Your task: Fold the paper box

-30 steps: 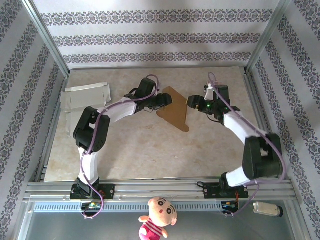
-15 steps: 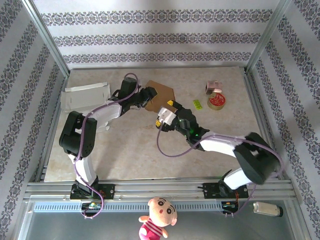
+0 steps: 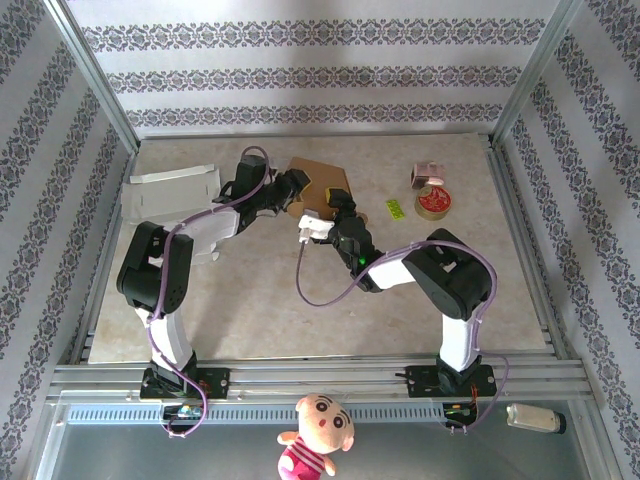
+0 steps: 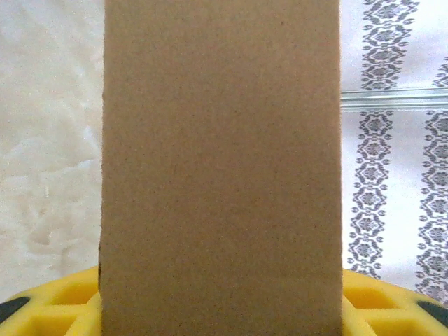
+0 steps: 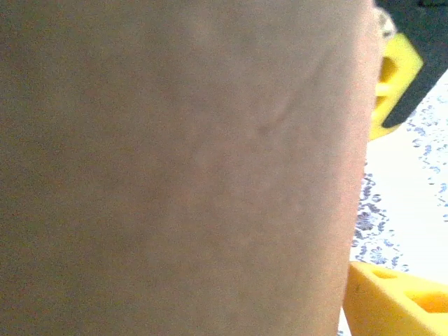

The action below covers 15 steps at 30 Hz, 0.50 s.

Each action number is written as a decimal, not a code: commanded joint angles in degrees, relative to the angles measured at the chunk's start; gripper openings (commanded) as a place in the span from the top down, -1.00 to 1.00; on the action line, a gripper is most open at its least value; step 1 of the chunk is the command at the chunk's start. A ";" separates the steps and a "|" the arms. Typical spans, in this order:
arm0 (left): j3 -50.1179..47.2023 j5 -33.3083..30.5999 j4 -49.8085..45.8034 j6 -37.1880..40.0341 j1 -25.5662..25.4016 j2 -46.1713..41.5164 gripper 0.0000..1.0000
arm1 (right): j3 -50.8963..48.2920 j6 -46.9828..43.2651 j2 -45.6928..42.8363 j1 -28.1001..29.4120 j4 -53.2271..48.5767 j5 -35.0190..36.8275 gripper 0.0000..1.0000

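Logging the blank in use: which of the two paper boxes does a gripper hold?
The brown cardboard box, gripped by the left gripper at mid-back; the white paper box lies alone far left.

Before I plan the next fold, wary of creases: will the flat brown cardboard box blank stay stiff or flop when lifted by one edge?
Probably fairly stiff: the flat brown cardboard box blank stands straight above the yellow fingers in the left wrist view. Likely light too, since overhead it looks thin.
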 commanded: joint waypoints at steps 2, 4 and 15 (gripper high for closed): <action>-0.53 4.13 6.60 -3.92 -0.06 -0.95 0.15 | -1.61 -1.92 -0.72 -0.82 4.66 0.20 -0.33; -0.75 3.61 6.73 -3.70 0.01 -1.73 0.08 | -3.44 -1.51 -2.42 -0.89 4.16 -1.81 -0.19; -0.69 -4.74 -4.27 11.81 1.60 -14.37 -0.69 | -10.26 7.14 -23.55 -1.02 -23.74 -15.85 0.22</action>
